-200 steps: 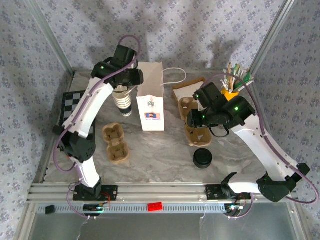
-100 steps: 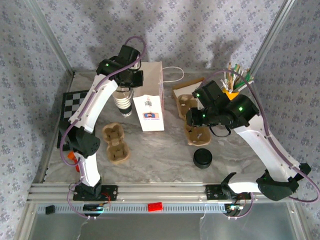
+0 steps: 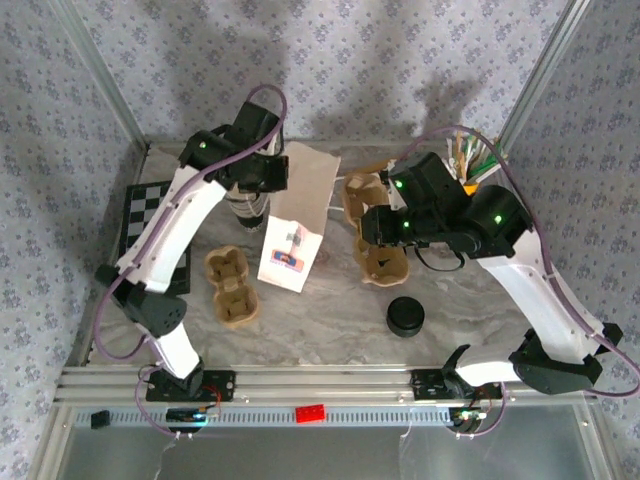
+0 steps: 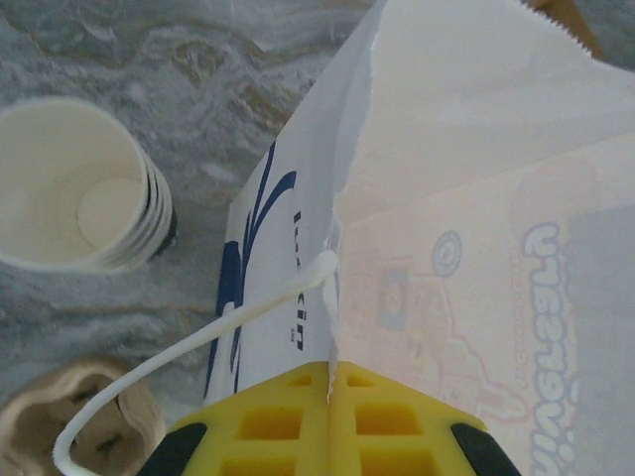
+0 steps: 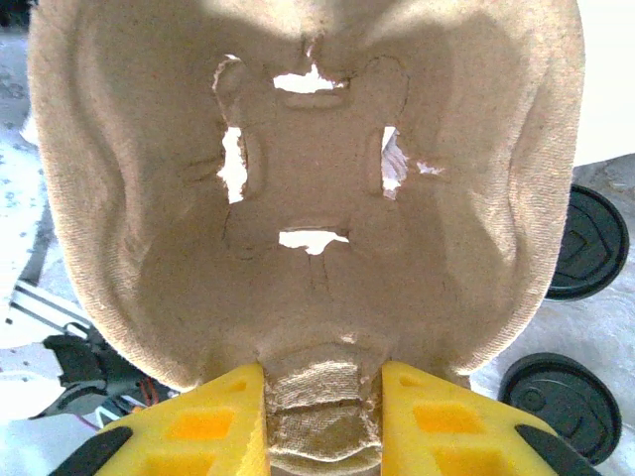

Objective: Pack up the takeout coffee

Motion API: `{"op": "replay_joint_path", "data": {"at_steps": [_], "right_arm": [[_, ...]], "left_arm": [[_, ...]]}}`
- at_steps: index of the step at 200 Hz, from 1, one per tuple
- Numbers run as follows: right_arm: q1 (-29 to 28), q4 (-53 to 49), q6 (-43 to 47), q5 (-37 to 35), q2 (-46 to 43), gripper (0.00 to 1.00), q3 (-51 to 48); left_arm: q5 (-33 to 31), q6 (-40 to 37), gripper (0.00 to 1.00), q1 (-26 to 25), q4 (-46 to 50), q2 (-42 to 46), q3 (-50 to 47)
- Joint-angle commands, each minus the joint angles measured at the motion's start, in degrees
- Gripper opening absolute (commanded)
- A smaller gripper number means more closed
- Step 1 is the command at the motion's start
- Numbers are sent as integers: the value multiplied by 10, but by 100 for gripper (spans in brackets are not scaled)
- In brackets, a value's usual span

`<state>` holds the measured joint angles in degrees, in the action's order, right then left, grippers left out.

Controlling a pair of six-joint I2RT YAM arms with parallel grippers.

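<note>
The takeout coffee is out of view. A white paper bag (image 3: 291, 232) leans over on the table, and my left gripper (image 4: 330, 395) is shut on its top edge (image 4: 342, 248). The bag's string handle (image 4: 198, 342) loops beside the fingers. My right gripper (image 5: 322, 421) is shut on the end tab of a brown pulp tray (image 5: 308, 188), whose hollow inside faces the wrist camera. From above, that tray (image 3: 383, 266) hangs under the right arm, just right of the bag.
A stack of lidless cream cups (image 4: 84, 193) stands left of the bag. Another pulp tray (image 3: 230, 287) lies front left. Black lids (image 3: 405, 316) sit front right. A chessboard (image 3: 140, 215) lies far left, and a yellow holder of utensils (image 3: 466, 168) stands back right.
My left gripper has shut on the bag's top edge and the bag has tipped over from upright. The right arm has carried the pulp tray leftward, towards the bag.
</note>
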<state>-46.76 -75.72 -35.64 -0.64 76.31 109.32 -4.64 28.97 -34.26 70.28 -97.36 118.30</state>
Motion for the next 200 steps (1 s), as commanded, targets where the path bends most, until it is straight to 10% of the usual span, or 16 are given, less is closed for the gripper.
{"op": "replay_joint_path", "data": {"at_steps": [1,106,149,200], "right_arm": [[-7,-15,-27,5,2,27,36],[-17,-16,-56,12,55,27,123],[-20,3,-57,-8,89,27,146],[-26,33,-81,-16,130,26,171]], "left_arm": [[2,69,2,-4,-18,51,-42],[-75,285,3,-123,-111,141,-193],[-59,282,28,-132,-130,157,-214],[-28,240,28,-129,-129,171,-219]]}}
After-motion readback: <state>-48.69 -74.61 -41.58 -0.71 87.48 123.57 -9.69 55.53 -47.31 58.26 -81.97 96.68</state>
